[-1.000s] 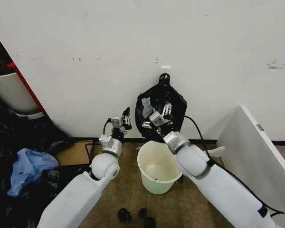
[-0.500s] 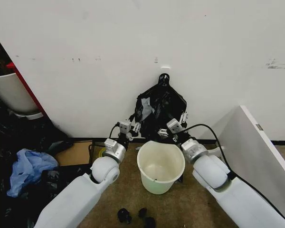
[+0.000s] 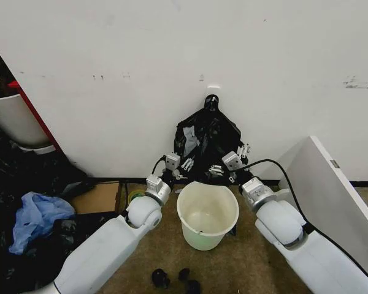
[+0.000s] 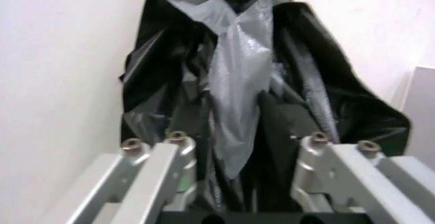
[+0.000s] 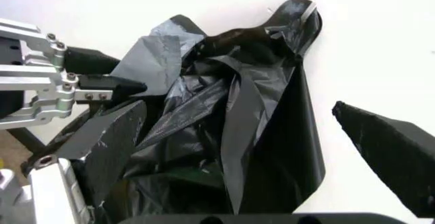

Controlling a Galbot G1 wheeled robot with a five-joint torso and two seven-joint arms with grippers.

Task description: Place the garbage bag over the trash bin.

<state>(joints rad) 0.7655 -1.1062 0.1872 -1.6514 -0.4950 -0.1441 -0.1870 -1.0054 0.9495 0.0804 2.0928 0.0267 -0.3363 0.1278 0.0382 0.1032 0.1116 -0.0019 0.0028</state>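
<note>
The garbage bag (image 3: 207, 141) hangs against the white wall (image 3: 172, 55) directly behind the trash bin (image 3: 207, 215), its long axis vertical: a narrow knotted tip points up and the loose body widens downward to just above the bin's far rim. The film is thin, glossy black plastic, creased into sharp folds, with pale grey sheen on the flatter panels (image 4: 238, 81).

The trash bin is a round cream-white bucket, smooth-walled, tapering to its base, with a rolled rim and its mouth open upward; it stands on brown floor (image 3: 245, 263).

The left gripper (image 3: 180, 165) is at the bag's lower left edge, its metal fingers (image 4: 163, 163) mostly closed with bag film between them but not clamped. The right gripper (image 3: 235, 160) is at the lower right edge, its dark fingers (image 5: 387, 152) well apart, holding nothing.

A crumpled blue plastic bag (image 3: 34, 217) lies well to the left.
</note>
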